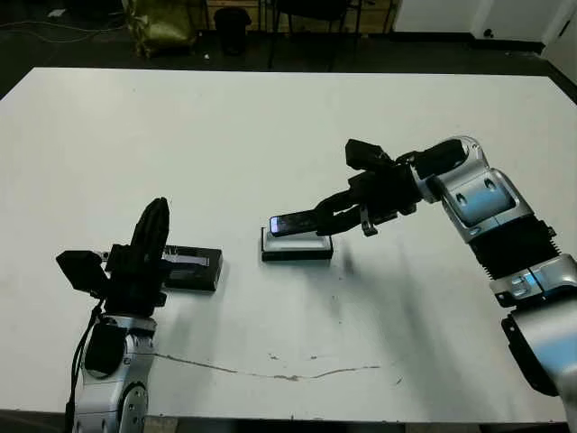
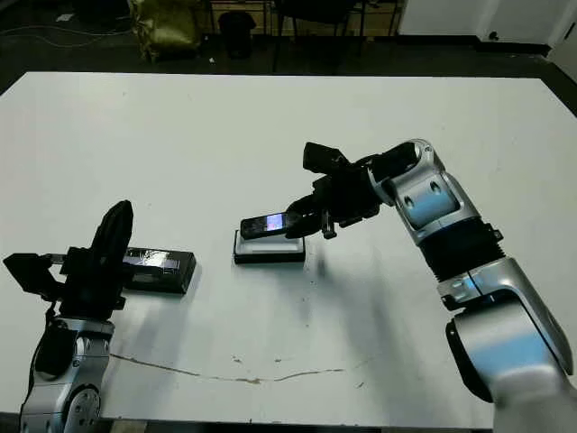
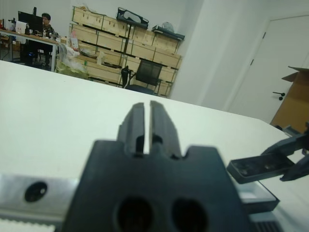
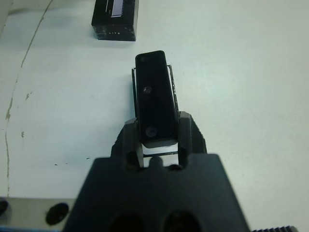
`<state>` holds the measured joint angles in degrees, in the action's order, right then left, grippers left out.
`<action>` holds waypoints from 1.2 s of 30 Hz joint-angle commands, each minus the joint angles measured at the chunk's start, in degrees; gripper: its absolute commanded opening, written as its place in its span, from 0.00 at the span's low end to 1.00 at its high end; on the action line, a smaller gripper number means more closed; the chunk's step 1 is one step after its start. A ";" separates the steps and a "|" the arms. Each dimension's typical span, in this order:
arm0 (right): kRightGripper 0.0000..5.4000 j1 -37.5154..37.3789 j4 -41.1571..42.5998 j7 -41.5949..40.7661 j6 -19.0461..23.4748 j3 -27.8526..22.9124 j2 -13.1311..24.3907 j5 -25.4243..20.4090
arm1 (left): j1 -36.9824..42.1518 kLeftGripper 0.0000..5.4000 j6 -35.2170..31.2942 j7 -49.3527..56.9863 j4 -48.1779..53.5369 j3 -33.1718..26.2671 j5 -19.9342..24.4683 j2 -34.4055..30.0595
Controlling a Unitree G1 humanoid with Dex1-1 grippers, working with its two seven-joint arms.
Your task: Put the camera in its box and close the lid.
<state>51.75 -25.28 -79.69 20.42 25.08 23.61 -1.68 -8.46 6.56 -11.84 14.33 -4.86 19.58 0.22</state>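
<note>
The white worktop (image 1: pixel 270 117) bears a thin brown scratch line (image 1: pixel 270 373) near its front edge. Beyond its far edge lies a dark floor with a yellow-green bag (image 1: pixel 162 25) and chair legs. The left wrist view shows stacked wooden crates (image 3: pixel 120 41), a black office chair (image 3: pixel 146 76), a white door (image 3: pixel 277 67), a cardboard box (image 3: pixel 294 104) and a seated person (image 3: pixel 46 21).

Counter (image 1: pixel 270 135) white, thin brownish scratch line near front edge. Camera (image 1: pixel 293 222) black, glossy bluish window on face. Box (image 1: pixel 297 250) black outside, white lining. Lid (image 1: pixel 194 267) black, silvery reflective strip along top. Right hand (image 1: pixel 317 219) black fingers; arm silver-grey with black joints. Left hand (image 1: pixel 151 225) black, silver-grey forearm below.
</note>
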 commanded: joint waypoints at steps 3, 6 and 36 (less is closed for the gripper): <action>0.07 -0.64 0.20 0.38 -0.37 0.76 -0.24 1.18 | -0.58 0.00 0.08 -0.02 -0.94 -0.03 -0.76 -0.27; 0.07 -0.23 -0.79 -0.39 -0.99 1.17 -0.70 1.25 | -0.59 0.00 0.32 -0.30 -1.11 -0.04 -0.66 -0.26; 0.07 0.05 -4.96 0.20 -4.66 1.51 -2.18 4.27 | -1.19 0.00 0.17 -0.07 -0.96 0.27 -0.49 0.02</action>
<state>51.76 -29.40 -79.73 15.89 26.63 21.45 2.07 -8.95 7.16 -12.03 13.97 -4.63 19.35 0.30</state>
